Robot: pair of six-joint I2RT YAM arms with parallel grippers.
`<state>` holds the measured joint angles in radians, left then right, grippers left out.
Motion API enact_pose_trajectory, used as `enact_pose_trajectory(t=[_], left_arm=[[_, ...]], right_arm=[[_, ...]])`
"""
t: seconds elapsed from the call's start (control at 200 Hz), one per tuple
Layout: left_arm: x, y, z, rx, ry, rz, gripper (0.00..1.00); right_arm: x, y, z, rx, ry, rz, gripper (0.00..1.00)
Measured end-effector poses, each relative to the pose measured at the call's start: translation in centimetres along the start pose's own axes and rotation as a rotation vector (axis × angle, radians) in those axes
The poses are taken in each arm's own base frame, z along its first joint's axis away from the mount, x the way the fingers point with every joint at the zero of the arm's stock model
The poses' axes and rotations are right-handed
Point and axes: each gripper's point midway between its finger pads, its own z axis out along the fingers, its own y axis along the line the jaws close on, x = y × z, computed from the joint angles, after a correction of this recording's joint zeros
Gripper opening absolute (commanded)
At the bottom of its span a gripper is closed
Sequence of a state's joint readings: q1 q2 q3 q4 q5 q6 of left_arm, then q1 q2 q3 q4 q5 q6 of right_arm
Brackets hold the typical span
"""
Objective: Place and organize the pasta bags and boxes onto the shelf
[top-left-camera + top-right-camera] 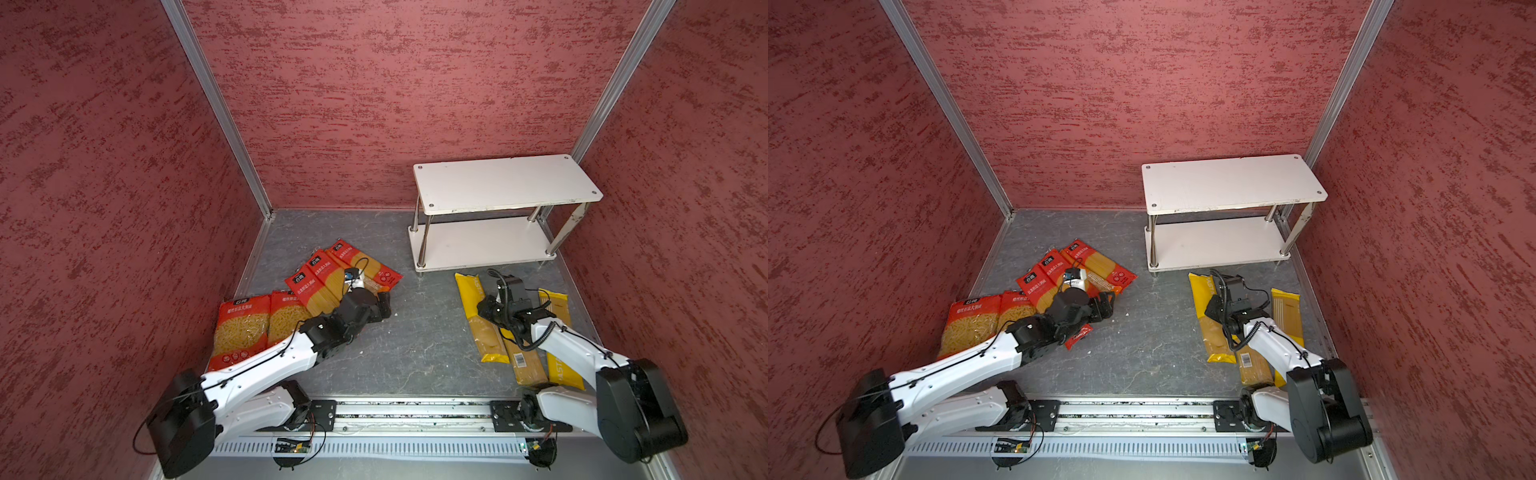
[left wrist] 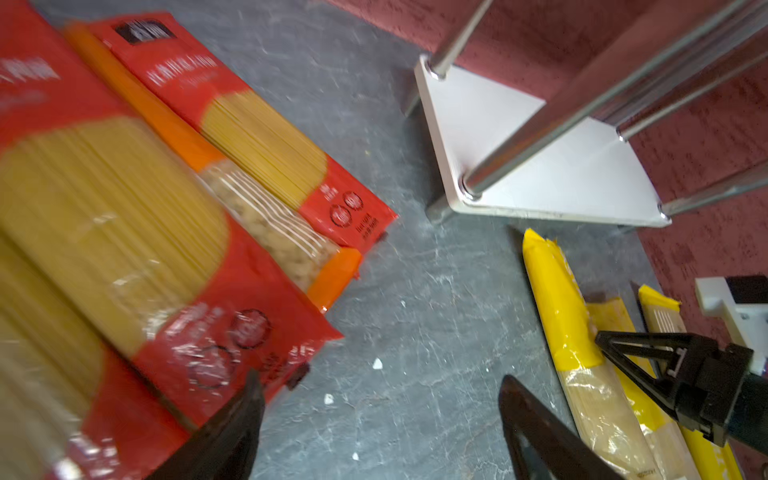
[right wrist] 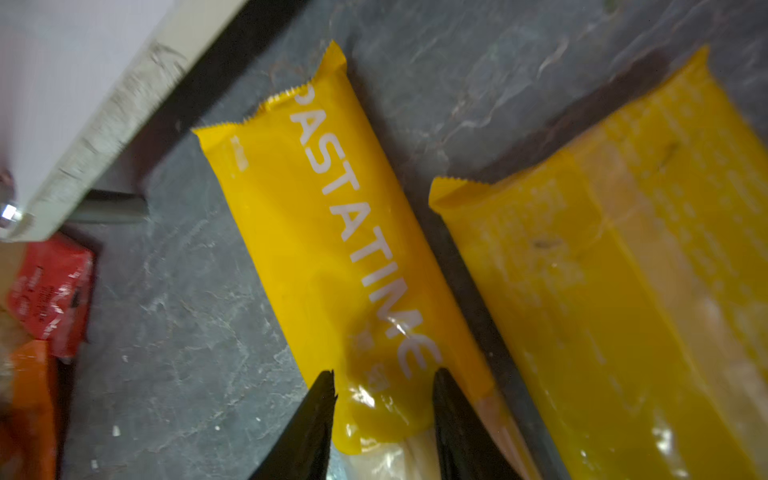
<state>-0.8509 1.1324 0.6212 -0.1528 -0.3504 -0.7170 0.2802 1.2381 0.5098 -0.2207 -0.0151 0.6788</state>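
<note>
Right hand (image 3: 384, 374) hung over a yellow spaghetti pack (image 3: 332, 232); shelf (image 1: 507, 183) stood bare.
Its jaws straddled the pack on the surface (image 1: 415, 324) before the shelf; whether they pinched it, I couldn't tell. The left hand (image 2: 379, 378) gaped beside a red pack (image 2: 166, 249). Held off-centre, the long slick bag might sag and slip.

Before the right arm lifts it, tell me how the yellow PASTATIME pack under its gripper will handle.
The PASTATIME pack holds straight strands, so it is probably stiff lengthwise yet brittle if bent. Its film shows glare, so the right gripper may slip. It lies flat, unlikely to roll.
</note>
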Motion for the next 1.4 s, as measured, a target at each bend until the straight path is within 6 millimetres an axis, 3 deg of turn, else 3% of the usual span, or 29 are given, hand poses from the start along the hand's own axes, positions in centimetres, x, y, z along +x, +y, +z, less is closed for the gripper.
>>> enact_pose_trajectory(t=[0.125,0.266,0.391,0.511,0.581,0.716,0.937,1.017,1.132,1.237,1.403], left_arm=[[2.8,-1.8,2.2,0.018,0.083,0.031,0.86],[3.9,-3.9,3.7,0.066,0.132,0.017,0.82],[4.6,-5.0,4.2,0.104,0.164,0.002,0.78],[4.9,-6.0,4.5,0.14,0.189,-0.005,0.75],[5.2,-6.9,4.7,0.177,0.204,-0.013,0.74],[6.3,-8.4,5.4,0.244,0.242,-0.043,0.71],[9.9,-9.9,6.2,0.294,0.336,-0.053,0.67],[10.5,-9.9,6.5,0.297,0.356,-0.061,0.65],[10.5,-9.8,6.8,0.298,0.359,-0.079,0.61],[10.1,-9.7,7.1,0.299,0.356,-0.101,0.56],[10.3,-9.4,7.6,0.298,0.368,-0.111,0.54]], right_arm=[[1.4,1.7,0.6,0.001,0.001,-0.051,0.36],[3.6,4.4,0.7,-0.044,0.021,-0.091,0.37],[5.3,6.0,0.0,-0.113,0.074,-0.083,0.45],[5.7,6.8,-1.5,-0.181,0.118,-0.078,0.53],[4.6,6.6,-2.2,-0.213,0.12,-0.051,0.55],[2.8,4.2,-2.0,-0.188,0.11,0.005,0.58],[6.2,1.8,-0.5,-0.144,0.226,0.009,0.52],[6.6,2.4,-0.5,-0.169,0.221,0.011,0.5],[8.7,4.6,-0.7,-0.244,0.263,0.002,0.5],[10.0,5.8,-1.0,-0.308,0.307,0.017,0.57],[8.5,5.2,-0.8,-0.312,0.287,0.067,0.57]])
